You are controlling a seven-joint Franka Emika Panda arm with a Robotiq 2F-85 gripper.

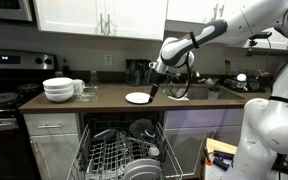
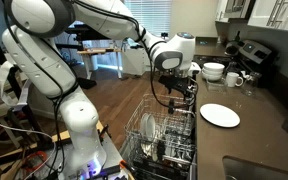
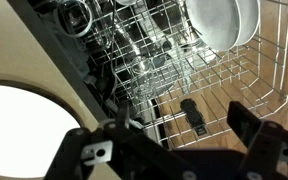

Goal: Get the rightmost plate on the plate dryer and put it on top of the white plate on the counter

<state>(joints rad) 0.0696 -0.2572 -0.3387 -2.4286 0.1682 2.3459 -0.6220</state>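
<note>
The grey wire plate dryer [image 3: 184, 75] fills the wrist view and also shows in both exterior views [image 1: 119, 150] [image 2: 169, 135], pulled out below the dark brown counter [image 1: 104, 100]. White plates [image 3: 219, 20] stand upright among its tines at the top right of the wrist view. I cannot tell which one is rightmost. The small flat white plate [image 1: 137, 97] [image 2: 220, 115] lies on the counter and also shows at the lower left of the wrist view [image 3: 14, 115]. My gripper [image 3: 184, 130] [image 1: 156, 90] [image 2: 177, 100] hangs open and empty above the rack, beside the counter edge.
A stack of deep white bowls [image 1: 58, 90] [image 2: 213, 71] and cups [image 1: 81, 87] stand on the counter near the stove [image 1: 2, 95]. A dark grey plate [image 1: 141, 128] stands in the rack. A sink [image 1: 209, 92] lies further along the counter.
</note>
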